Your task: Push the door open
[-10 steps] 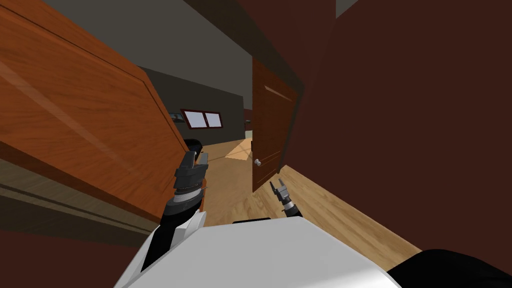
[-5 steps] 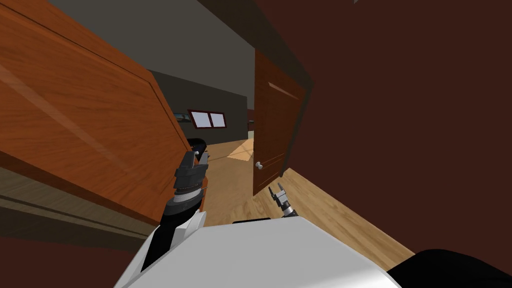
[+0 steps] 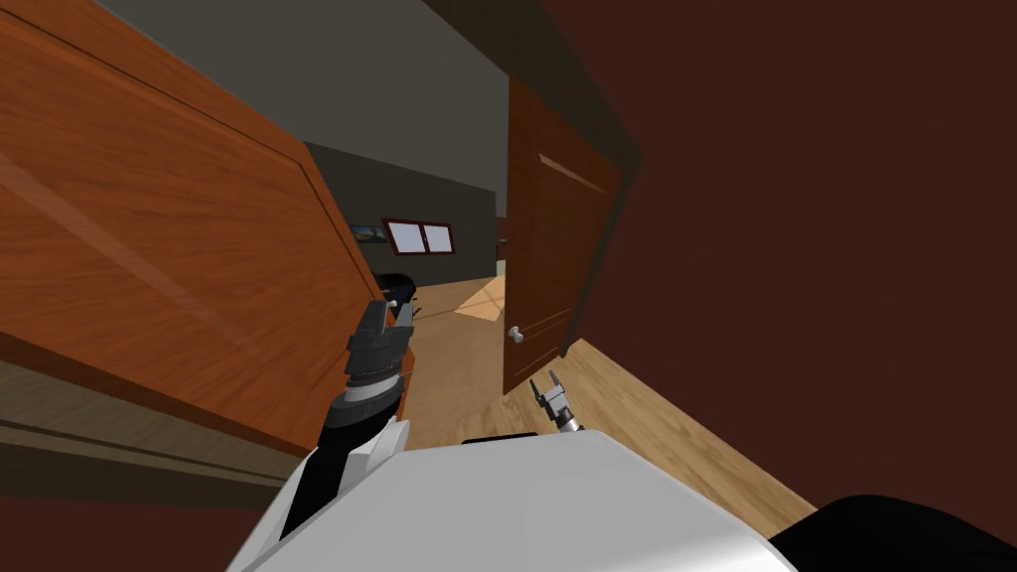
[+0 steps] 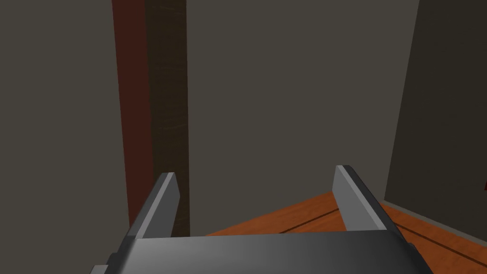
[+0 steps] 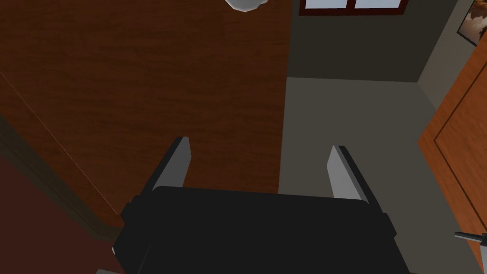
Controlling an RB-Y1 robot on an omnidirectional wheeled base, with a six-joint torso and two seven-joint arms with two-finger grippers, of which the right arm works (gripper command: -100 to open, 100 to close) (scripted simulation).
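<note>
Risk, as I judged it: the right gripper point(image 5: 260, 145) sat astride the free edge of the dark brown door point(image 5: 142, 71), with 1 blade over the panel and 1 past it over the grey ceiling point(image 5: 342, 123). A push from there could slip off the edge or hook a blade in the gap. The door stood ajar ahead-right, its round knob point(image 3: 515, 335) near that edge. The right arm was low by the door's bottom corner, blades spread and empty; I couldn't tell if they touched. The left gripper point(image 3: 385, 320) was raised at the orange door point(image 3: 159, 248) edge, blades spread, so a scrape was possible there.
</note>
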